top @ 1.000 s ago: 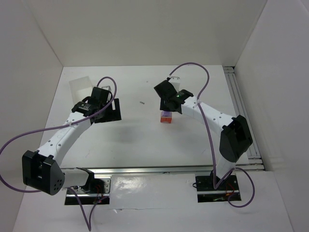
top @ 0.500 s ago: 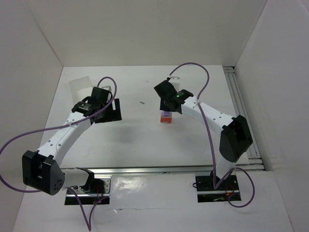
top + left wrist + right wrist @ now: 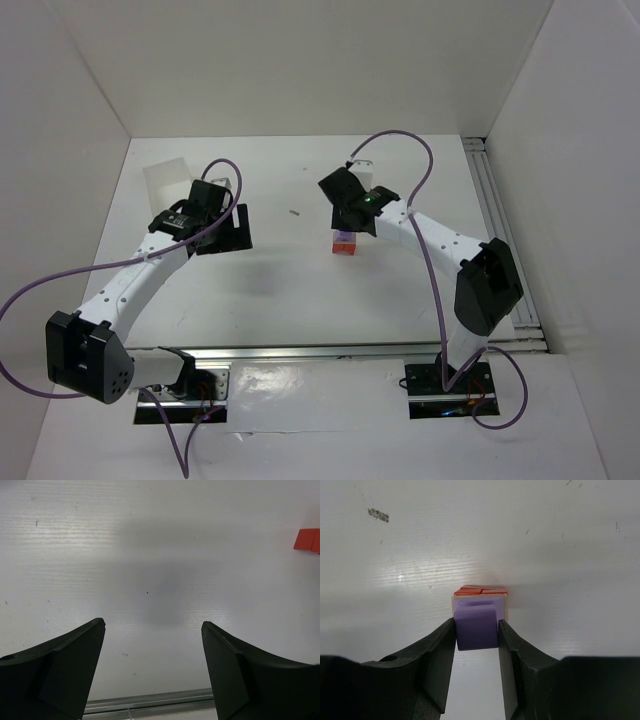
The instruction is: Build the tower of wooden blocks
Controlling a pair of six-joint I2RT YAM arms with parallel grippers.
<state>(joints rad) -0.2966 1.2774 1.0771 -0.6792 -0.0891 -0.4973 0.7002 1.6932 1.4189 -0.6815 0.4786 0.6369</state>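
Wood block tower: top lilac cube pinched by right gripper; left gripper spread wide, holding nothing, well apart.

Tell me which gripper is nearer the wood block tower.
Right. The right gripper is shut on a lilac block right at the top of the wood block tower. The left gripper hangs open above the table, well off to the tower's left.
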